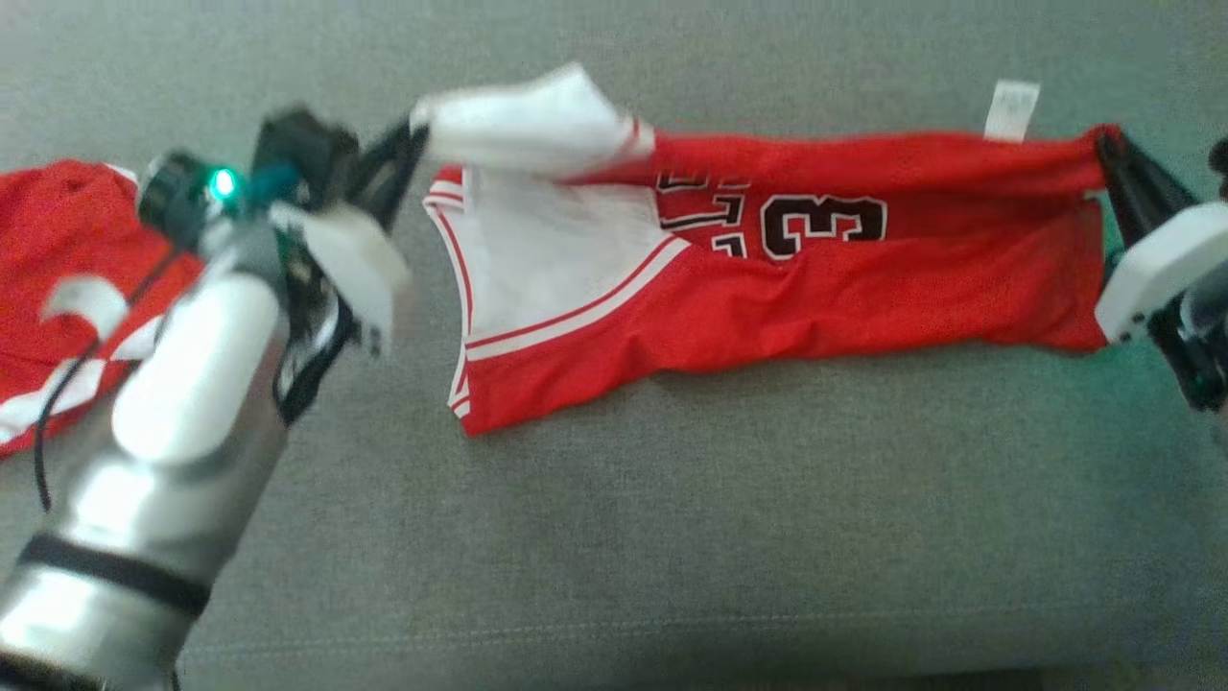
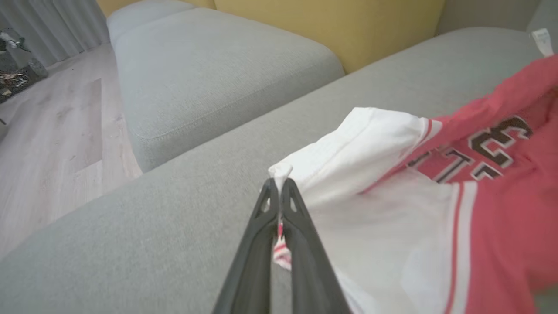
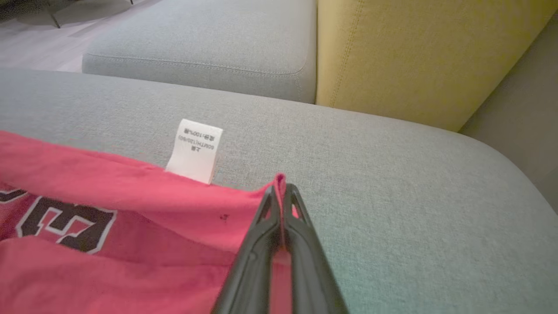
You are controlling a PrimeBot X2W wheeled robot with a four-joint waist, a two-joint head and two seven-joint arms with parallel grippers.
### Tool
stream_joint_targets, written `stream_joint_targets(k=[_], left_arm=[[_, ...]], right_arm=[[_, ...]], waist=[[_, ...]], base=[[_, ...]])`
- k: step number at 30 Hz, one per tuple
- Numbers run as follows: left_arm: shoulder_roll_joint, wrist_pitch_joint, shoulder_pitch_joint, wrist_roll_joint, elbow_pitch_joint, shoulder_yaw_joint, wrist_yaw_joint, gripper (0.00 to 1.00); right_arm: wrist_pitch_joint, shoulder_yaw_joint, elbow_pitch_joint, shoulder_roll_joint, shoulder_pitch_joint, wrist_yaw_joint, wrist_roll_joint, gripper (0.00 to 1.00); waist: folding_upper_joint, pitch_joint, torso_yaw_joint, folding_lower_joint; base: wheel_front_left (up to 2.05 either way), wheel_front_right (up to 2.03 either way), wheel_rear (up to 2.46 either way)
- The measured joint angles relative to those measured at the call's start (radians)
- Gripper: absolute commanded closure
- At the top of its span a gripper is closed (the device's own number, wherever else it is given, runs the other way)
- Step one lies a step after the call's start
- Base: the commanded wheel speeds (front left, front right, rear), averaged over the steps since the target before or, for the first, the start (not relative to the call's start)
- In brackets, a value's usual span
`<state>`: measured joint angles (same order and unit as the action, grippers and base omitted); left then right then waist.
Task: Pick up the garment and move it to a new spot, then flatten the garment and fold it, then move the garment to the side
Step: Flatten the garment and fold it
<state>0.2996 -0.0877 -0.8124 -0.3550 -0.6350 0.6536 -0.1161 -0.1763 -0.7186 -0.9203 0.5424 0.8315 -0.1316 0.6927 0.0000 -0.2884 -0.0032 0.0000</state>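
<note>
**Jersey held at both ends on the grey sofa**

At the far left of the head view, a second red and white cloth (image 1: 53, 240) lies bunched on the grey sofa seat (image 1: 672, 537). It is partly hidden behind the pale left forearm (image 1: 182, 384), which reaches up and to the right. The left gripper (image 1: 414, 134) has its dark fingers pressed together on a white corner of the garment (image 1: 787, 288). In the left wrist view a tuft of white cloth pokes out past the fingertips, and a scrap with red trim shows in the slit between the fingers. This white corner is raised off the seat and doubles over toward the red part.

The garment is a red sleeveless jersey with a white panel, red and white trim, and black numerals edged in white. It lies lengthwise across the seat from one gripper to the other. Its upper edge is drawn nearly straight, and its lower part rests wrinkled on the cushion. A white care label (image 1: 1013, 108) sticks out from the upper edge near the right end.

At that end the right gripper (image 1: 1105, 149) pinches the red corner, fingers closed, with a small peak of fabric above the tips in the right wrist view. The wrist views also show a yellow back cushion (image 3: 414, 52), another grey cushion (image 2: 209, 74) and a pale wooden floor (image 2: 52, 131).
</note>
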Motion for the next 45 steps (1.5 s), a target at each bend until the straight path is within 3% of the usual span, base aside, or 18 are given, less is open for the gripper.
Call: stream_joint_targets(k=[8, 16, 17, 18, 19, 20, 25, 30, 34, 39, 45], left_arm=[[0.114, 0.132, 0.219, -0.035, 0.234, 0.048, 0.002, 1.00], [0.163, 0.217, 0.347, -0.045, 0.364, 0.090, 0.020, 1.00], [0.166, 0.224, 0.354, -0.045, 0.370, 0.097, 0.021, 1.00], [0.167, 0.229, 0.360, -0.045, 0.373, 0.106, 0.021, 0.86], [0.167, 0.229, 0.366, -0.045, 0.374, 0.112, 0.027, 0.29], [0.167, 0.229, 0.373, -0.045, 0.375, 0.114, 0.030, 0.00], [0.169, 0.228, 0.406, -0.046, 0.376, 0.113, 0.057, 0.00], [0.155, 0.145, 0.438, -0.099, 0.376, 0.040, 0.139, 0.00], [0.102, 0.030, 0.469, -0.163, 0.378, -0.057, 0.218, 0.00], [0.045, -0.105, 0.518, -0.221, 0.377, -0.151, 0.281, 0.00], [-0.044, -0.161, 0.610, -0.245, 0.396, -0.266, 0.294, 0.00]], right_arm=[[0.108, -0.092, 0.080, 0.086, -0.090, 0.000, 0.108, 1.00], [0.181, -0.171, 0.120, 0.129, -0.110, 0.000, 0.153, 1.00], [0.196, -0.185, 0.124, 0.133, -0.114, 0.000, 0.154, 0.67], [0.208, -0.192, 0.127, 0.134, -0.121, 0.000, 0.157, 0.21], [0.225, -0.202, 0.130, 0.135, -0.132, 0.000, 0.167, 0.00], [0.237, -0.210, 0.133, 0.135, -0.143, 0.000, 0.178, 0.00], [0.272, -0.223, 0.132, 0.142, -0.168, 0.000, 0.207, 0.00], [0.175, -0.154, 0.131, 0.137, -0.167, 0.000, 0.237, 0.00], [0.080, -0.086, 0.139, 0.102, -0.177, 0.000, 0.276, 0.00], [-0.021, -0.013, 0.149, 0.049, -0.242, 0.000, 0.287, 0.00], [-0.071, 0.133, 0.201, -0.049, -0.359, 0.000, 0.234, 0.00]], waist=[[0.0000, 0.074, 0.006, 0.0000], [0.0000, 0.105, -0.002, -0.0001], [0.0000, 0.109, -0.004, 0.0000], [0.0000, 0.112, -0.007, -0.0001], [0.0000, 0.116, -0.009, 0.0000], [0.0000, 0.120, -0.012, 0.0000], [0.0000, 0.147, -0.024, 0.0000], [0.0000, 0.181, -0.033, 0.0000], [0.0000, 0.209, -0.033, -0.0001], [0.0000, 0.233, -0.029, 0.0000], [0.0000, 0.254, -0.022, -0.0001]], base=[[0.00, 0.00, 0.00], [0.00, 0.00, 0.00], [0.00, 0.00, 0.00], [0.00, 0.00, 0.00], [0.00, 0.00, 0.00], [0.00, 0.00, 0.00], [0.00, 0.00, 0.00], [0.00, 0.00, 0.00], [0.00, 0.00, 0.00], [0.00, 0.00, 0.00], [0.00, 0.00, 0.00]])
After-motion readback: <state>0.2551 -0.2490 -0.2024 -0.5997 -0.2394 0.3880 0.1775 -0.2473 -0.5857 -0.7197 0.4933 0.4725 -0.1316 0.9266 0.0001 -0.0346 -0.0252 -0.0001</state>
